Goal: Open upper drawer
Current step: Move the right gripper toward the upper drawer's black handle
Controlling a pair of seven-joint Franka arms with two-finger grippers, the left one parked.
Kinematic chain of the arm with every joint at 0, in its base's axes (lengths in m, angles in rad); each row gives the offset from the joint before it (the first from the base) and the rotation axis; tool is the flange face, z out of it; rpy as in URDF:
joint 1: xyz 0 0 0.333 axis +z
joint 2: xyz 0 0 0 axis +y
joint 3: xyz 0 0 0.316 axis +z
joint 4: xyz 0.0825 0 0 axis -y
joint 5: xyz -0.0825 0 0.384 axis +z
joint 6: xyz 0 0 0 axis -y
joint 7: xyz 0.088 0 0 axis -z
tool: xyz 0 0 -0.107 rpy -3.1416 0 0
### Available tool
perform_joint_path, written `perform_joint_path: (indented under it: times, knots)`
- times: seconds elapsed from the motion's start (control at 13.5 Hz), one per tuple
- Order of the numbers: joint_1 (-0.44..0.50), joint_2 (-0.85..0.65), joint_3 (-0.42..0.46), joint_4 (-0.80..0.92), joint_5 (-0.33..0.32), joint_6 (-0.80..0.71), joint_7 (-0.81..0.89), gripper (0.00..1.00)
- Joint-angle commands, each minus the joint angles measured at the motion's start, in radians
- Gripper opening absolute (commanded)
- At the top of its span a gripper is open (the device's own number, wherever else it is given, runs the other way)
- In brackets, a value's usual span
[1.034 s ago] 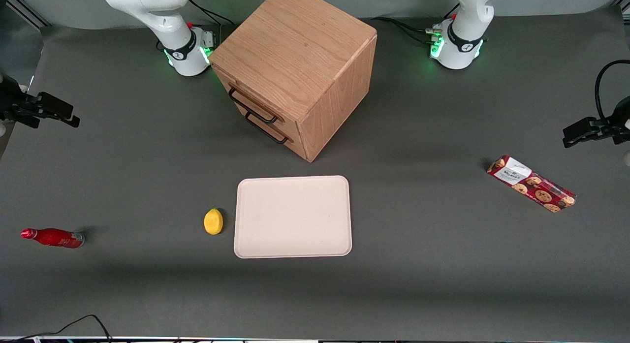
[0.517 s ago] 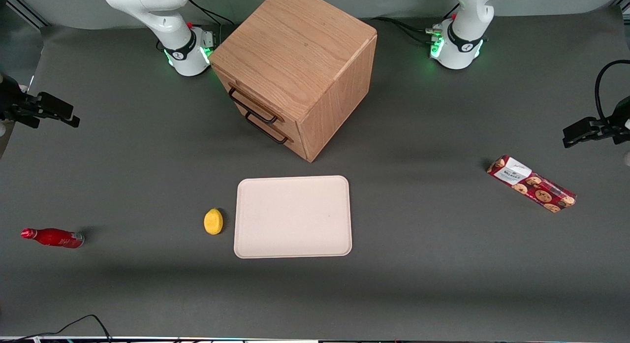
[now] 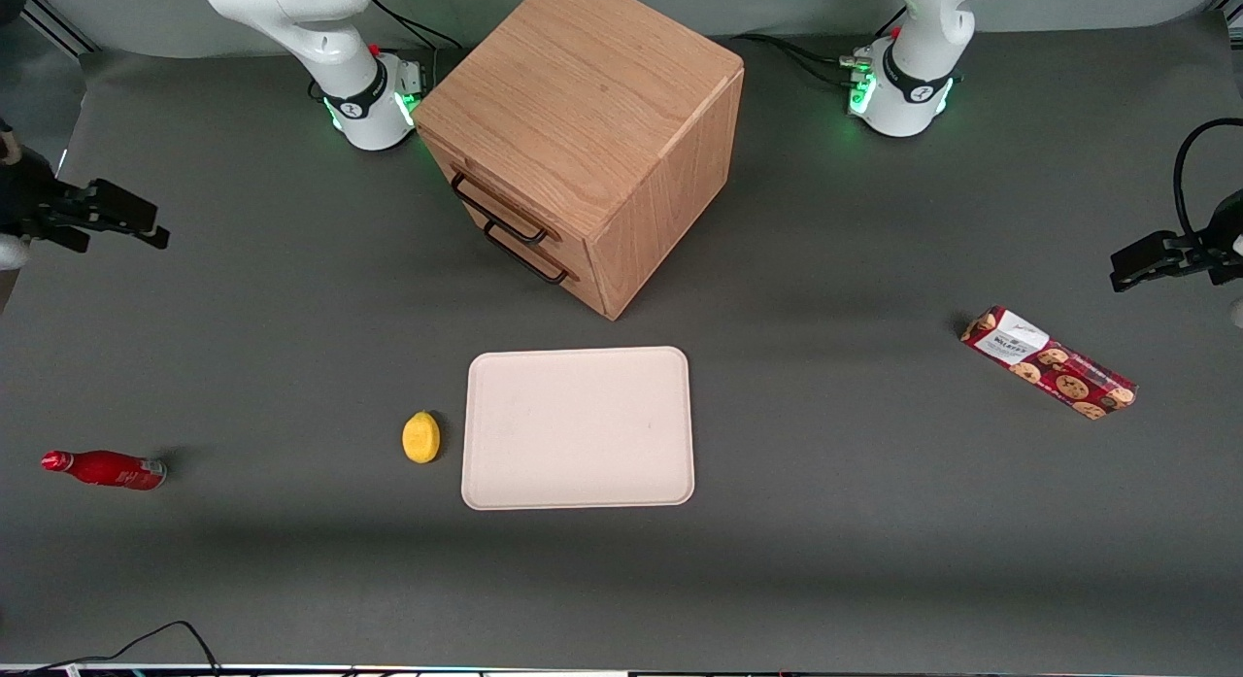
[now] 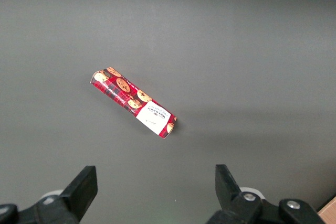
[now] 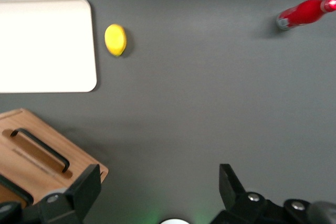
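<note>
The light-oak cube cabinet (image 3: 583,104) stands at the table's middle, near the arm bases. Its upper drawer (image 3: 490,196) is shut, with its black bar handle (image 3: 497,211) just above the lower drawer's matching handle (image 3: 524,254). My right gripper (image 3: 158,228) hovers open and empty at the working arm's end of the table, well apart from the cabinet. In the right wrist view my gripper (image 5: 158,177) is open above bare mat, with a corner of the cabinet front (image 5: 31,156) beside one finger (image 5: 86,184).
A beige tray (image 3: 578,427) lies nearer the front camera than the cabinet, with a yellow lemon (image 3: 420,436) beside it. A red bottle (image 3: 105,468) lies toward the working arm's end. A red cookie packet (image 3: 1049,361) lies toward the parked arm's end.
My right gripper has shifted slightly toward the cabinet. The drawers and other objects have not moved.
</note>
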Motion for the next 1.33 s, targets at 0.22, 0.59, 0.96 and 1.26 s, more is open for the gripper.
perform_joint_path:
  times: [0.22,0.59,0.96,1.26]
  knots:
    - [0.246,-0.007,-0.038,0.026,0.018,-0.094,-0.017,1.0]
    - [0.522,0.004,-0.108,0.027,0.075,-0.111,-0.009,1.0]
    - [0.739,0.029,-0.217,0.03,0.141,-0.1,-0.019,1.0]
    - [0.73,0.093,-0.228,0.021,0.191,-0.099,-0.04,1.0]
